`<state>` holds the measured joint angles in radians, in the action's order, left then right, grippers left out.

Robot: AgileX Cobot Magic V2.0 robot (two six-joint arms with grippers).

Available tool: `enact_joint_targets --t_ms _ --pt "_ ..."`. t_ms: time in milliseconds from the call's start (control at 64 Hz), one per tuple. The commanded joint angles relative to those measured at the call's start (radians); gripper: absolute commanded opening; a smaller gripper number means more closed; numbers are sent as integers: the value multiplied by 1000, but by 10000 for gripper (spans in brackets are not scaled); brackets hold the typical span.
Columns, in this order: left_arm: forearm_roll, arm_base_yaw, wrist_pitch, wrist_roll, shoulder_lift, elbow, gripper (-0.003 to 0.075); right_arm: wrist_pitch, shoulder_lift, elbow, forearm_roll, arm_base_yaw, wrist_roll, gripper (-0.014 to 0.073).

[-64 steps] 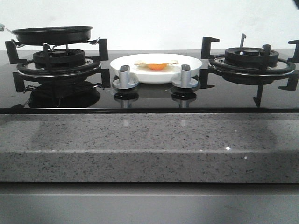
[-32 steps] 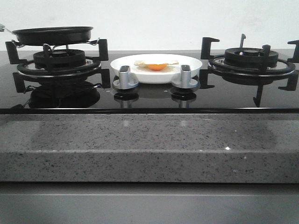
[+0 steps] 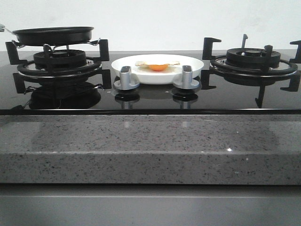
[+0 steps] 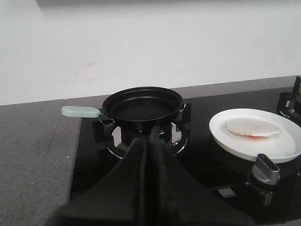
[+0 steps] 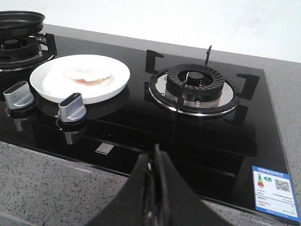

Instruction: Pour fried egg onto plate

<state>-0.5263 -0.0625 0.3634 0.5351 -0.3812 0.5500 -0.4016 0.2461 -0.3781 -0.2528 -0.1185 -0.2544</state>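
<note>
The fried egg (image 3: 158, 64) with its orange yolk lies on the white plate (image 3: 190, 63) in the middle of the black glass hob, between the two burners. It also shows on the plate in the left wrist view (image 4: 253, 127) and the right wrist view (image 5: 88, 74). The black frying pan (image 3: 53, 35) sits empty on the left burner, its pale handle (image 4: 80, 111) pointing away from the plate. My left gripper (image 4: 149, 136) is shut and empty, held back from the pan. My right gripper (image 5: 156, 153) is shut and empty above the hob's front edge. Neither gripper shows in the front view.
Two silver knobs (image 3: 126, 78) (image 3: 186, 77) stand in front of the plate. The right burner (image 3: 254, 63) with its black pan supports is bare. A grey speckled stone counter (image 3: 150, 146) runs along the front. A white wall stands behind.
</note>
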Motion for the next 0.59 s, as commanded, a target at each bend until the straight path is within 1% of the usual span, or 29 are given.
enact_joint_targets --t_ms 0,516,578 --pt "-14 -7 -73 -8 -6 26 -19 85 9 -26 -4 1 -12 -68" --pt "-14 -7 -76 -8 -6 18 -19 85 9 -26 -4 1 -12 -68" --pt "25 -7 -74 -17 -6 14 -19 85 9 -26 -4 1 -12 -68"
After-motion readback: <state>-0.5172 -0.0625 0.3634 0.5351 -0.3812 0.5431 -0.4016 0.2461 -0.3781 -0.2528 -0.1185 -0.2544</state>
